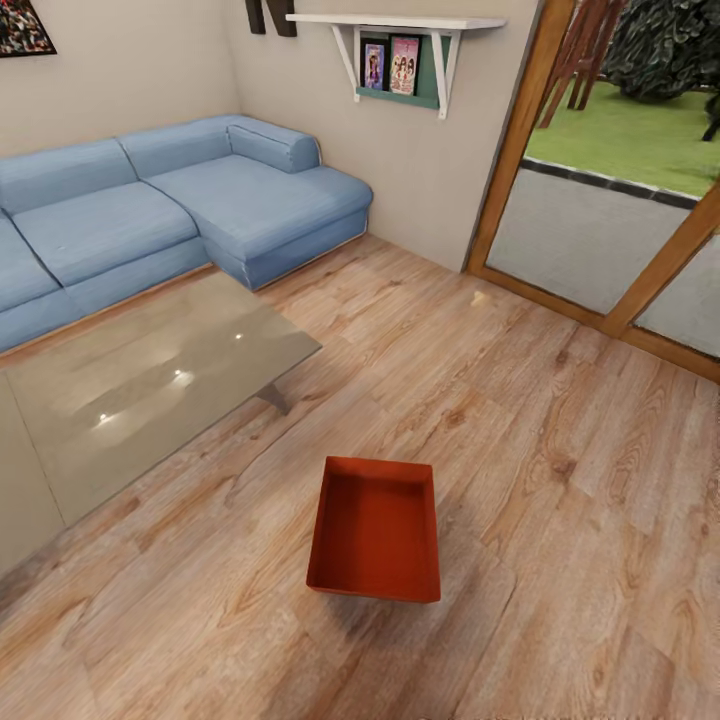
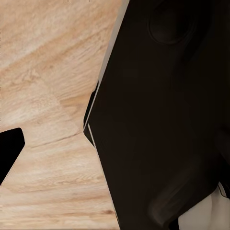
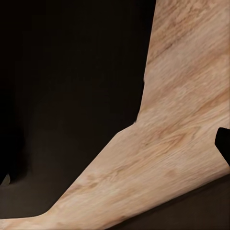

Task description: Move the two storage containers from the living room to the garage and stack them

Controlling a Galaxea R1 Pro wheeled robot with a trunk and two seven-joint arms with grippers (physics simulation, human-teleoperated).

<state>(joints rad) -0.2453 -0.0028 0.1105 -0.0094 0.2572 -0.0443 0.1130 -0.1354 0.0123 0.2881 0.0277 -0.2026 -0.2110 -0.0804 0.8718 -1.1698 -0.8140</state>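
Observation:
One red-orange storage container (image 1: 375,528) sits on the living room's light wood-plank floor (image 1: 560,480), low in the middle of the head view. It is open-topped and empty, and its long side points away from me. It lies nearer to me than the right corner of the glass coffee table. In the left wrist view a dark fingertip (image 2: 9,148) pokes in at the picture's edge over wood planks, beside the robot's dark body (image 2: 163,120). In the right wrist view another dark fingertip (image 3: 223,143) shows at the edge. Neither wrist view lets me judge the jaws.
A blue sectional sofa (image 1: 200,210) lines the far left wall, with the glass-topped coffee table (image 1: 140,390) in front of it. Wood-framed glass doors (image 1: 520,150) stand at the right, and a white shelf (image 1: 400,25) hangs on the wall. Open plank floor stretches to the container's right.

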